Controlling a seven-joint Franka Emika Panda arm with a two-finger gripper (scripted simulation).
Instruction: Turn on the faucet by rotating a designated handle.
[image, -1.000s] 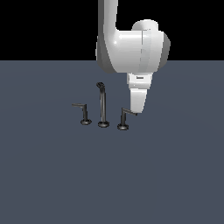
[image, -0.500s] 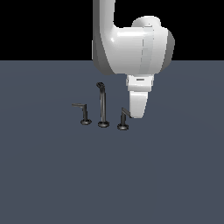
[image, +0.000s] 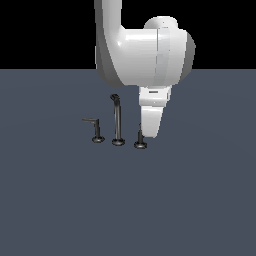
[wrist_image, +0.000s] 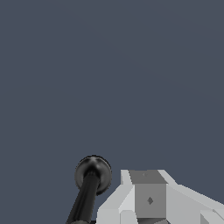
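The faucet is a dark three-piece set on the grey floor. Its tall spout stands in the middle, with a twin handle on the exterior view's left. The handle stands on the exterior view's right; its post and round base show, and its lever arm is hidden behind my gripper. The gripper hangs tip-down right against that handle's top. The wrist view shows the handle's round base and dark post close beside one grey fingertip, not between the jaws. The gap between the jaws does not show.
The flat grey floor spreads around the faucet on all sides. My white arm bulks above the spout and the handle.
My gripper has dropped lower and shifted toward the exterior view's left, coming up against the right-hand handle. The faucet parts have not visibly moved.
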